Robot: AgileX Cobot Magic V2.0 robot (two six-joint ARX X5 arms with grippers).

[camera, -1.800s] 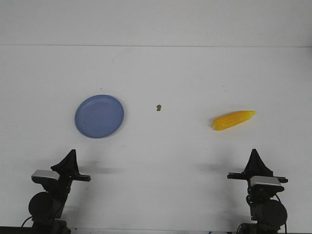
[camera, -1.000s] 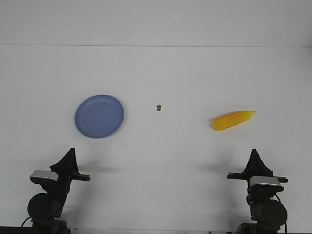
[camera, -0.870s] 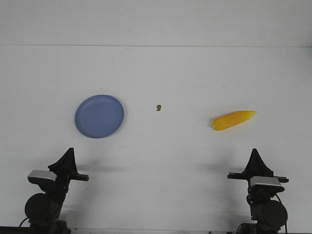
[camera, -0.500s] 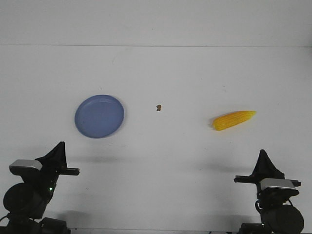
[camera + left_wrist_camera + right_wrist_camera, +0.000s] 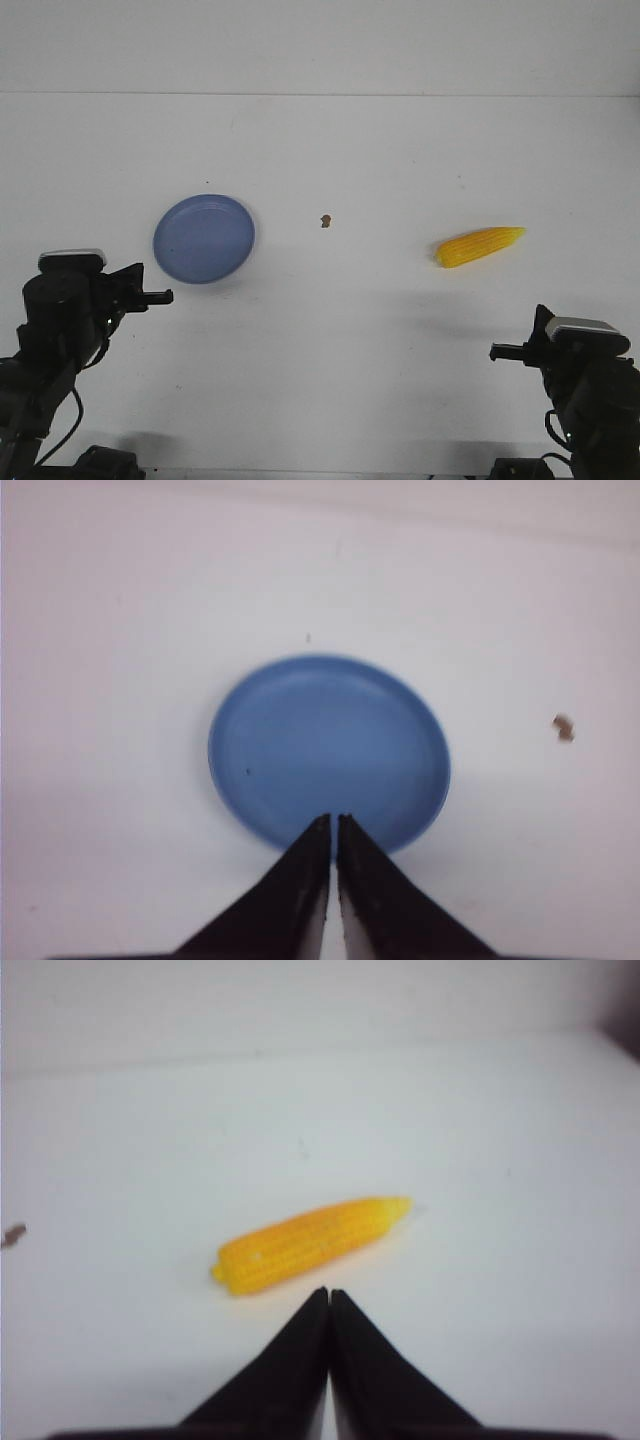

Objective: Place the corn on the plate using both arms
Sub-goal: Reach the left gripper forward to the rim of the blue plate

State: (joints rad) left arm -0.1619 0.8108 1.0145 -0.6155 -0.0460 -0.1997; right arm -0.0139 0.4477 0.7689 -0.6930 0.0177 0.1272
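Note:
The periwinkle-blue plate point(image 5: 204, 238) lies flat on the white table at the left, and fills the middle of the left wrist view point(image 5: 328, 750). The yellow corn point(image 5: 479, 245) lies on the table at the right, tip pointing right and slightly away; it shows in the right wrist view point(image 5: 312, 1243). My left gripper point(image 5: 163, 296) is shut and empty, raised near the plate's front-left edge point(image 5: 333, 820). My right gripper point(image 5: 497, 351) is shut and empty, in front of the corn and apart from it point(image 5: 328, 1293).
A tiny brown speck point(image 5: 325, 220) lies on the table between plate and corn; it also shows in the left wrist view point(image 5: 564, 726). The white table's point(image 5: 330, 330) far edge runs across the back of the front view.
Both arms have risen from their low rest poses. The left gripper moved up toward the plate, the right shifted right and tilted. Plate and corn have not moved.

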